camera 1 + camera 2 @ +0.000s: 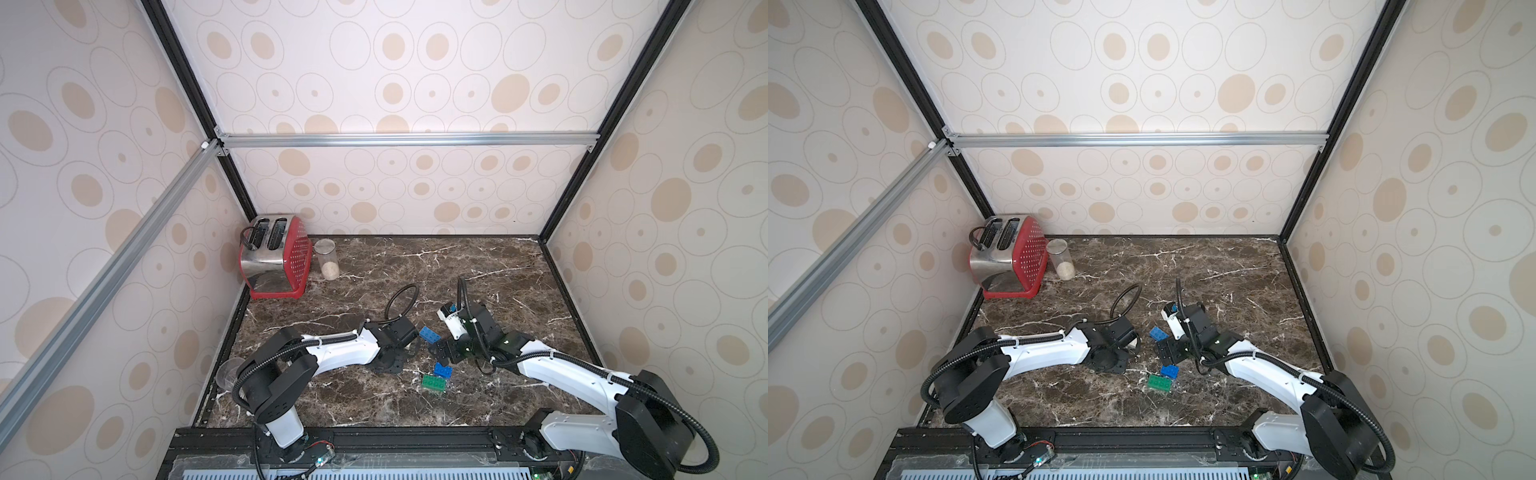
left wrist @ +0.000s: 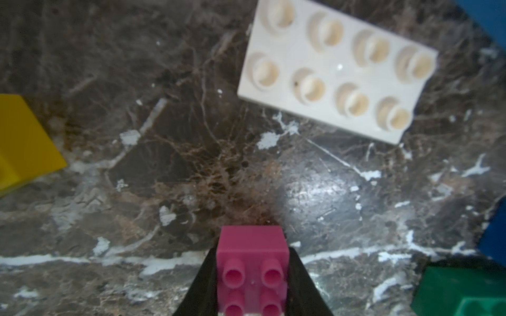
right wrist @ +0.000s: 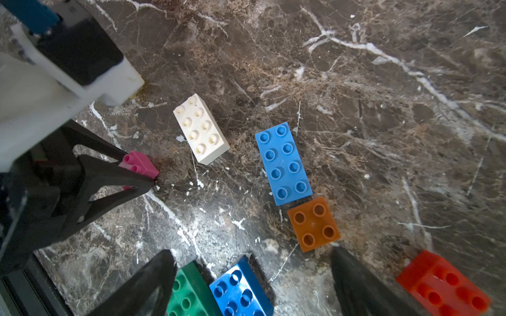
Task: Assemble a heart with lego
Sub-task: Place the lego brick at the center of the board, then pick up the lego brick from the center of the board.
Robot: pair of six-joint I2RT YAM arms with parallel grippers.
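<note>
The lego lies loose on the marble table (image 3: 383, 109), and no heart shows in any view. My left gripper (image 2: 253, 276) is shut on a pink square brick (image 2: 253, 246), studs facing the camera, low over the table. A white oblong brick (image 2: 336, 68) lies just beyond it, and a yellow brick (image 2: 24, 142) lies to one side. My right gripper (image 3: 253, 273) stands open above a green brick (image 3: 189, 292) and a dark blue brick (image 3: 241, 290). A light blue oblong (image 3: 283, 162), an orange square (image 3: 313, 223) and a red brick (image 3: 442, 284) lie nearby. In a top view, both blue bricks (image 1: 428, 334) and the green brick (image 1: 434, 383) show between the arms.
A red and steel toaster (image 1: 274, 257) and a glass jar (image 1: 327, 259) stand at the table's back left corner. A clear cup (image 1: 227, 374) sits by the left arm's base. Patterned walls close in three sides.
</note>
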